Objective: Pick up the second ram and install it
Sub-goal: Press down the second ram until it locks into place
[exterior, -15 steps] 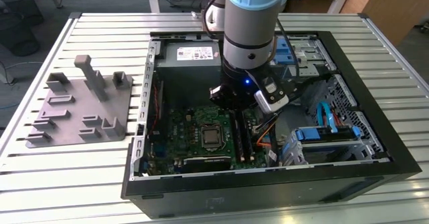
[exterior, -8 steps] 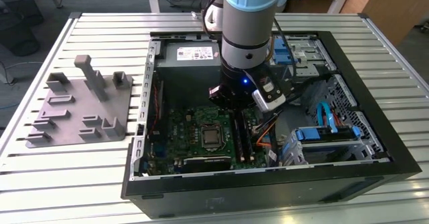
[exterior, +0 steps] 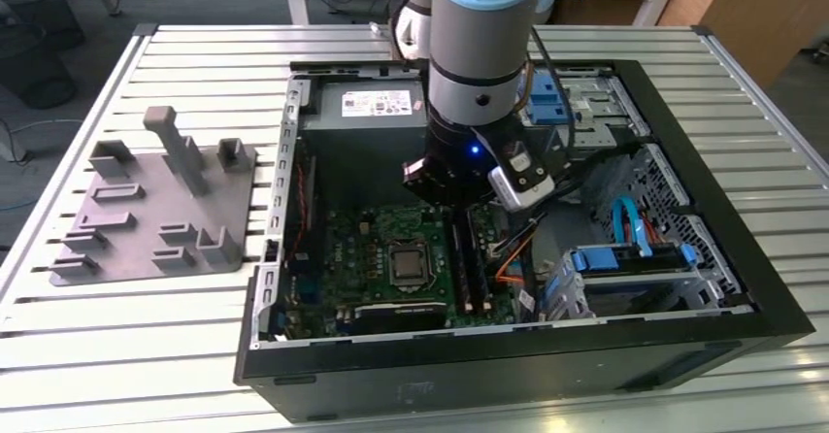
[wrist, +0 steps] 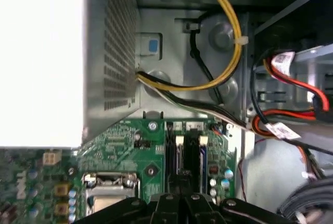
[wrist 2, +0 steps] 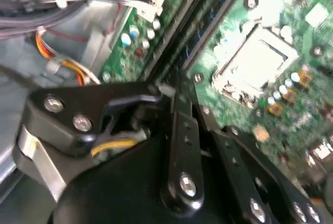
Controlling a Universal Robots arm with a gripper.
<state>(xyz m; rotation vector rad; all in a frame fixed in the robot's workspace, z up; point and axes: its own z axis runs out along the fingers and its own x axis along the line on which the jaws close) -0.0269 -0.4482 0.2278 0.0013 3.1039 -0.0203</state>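
On the slatted table [exterior: 143,346], well to the exterior view's left of the open case [exterior: 725,258], lies a grey fixture [exterior: 162,215] with upright posts. Inside the case, the power supply [exterior: 369,108] sits along the far wall. Nearer than it lies the green board [exterior: 356,249], with the CPU socket [exterior: 410,263] at its middle. Just to the exterior view's right of the socket run the black slots [exterior: 469,268]. The arm [exterior: 486,45] comes straight down into the case, and its claw [exterior: 456,202] hangs right over the far end of those slots, low and close to the board. The claw is closed, and I cannot pick out the second ram for certain at the claw or in the slots. Further right in the case are bundled cables [exterior: 518,258] and blue drive brackets [exterior: 635,258].
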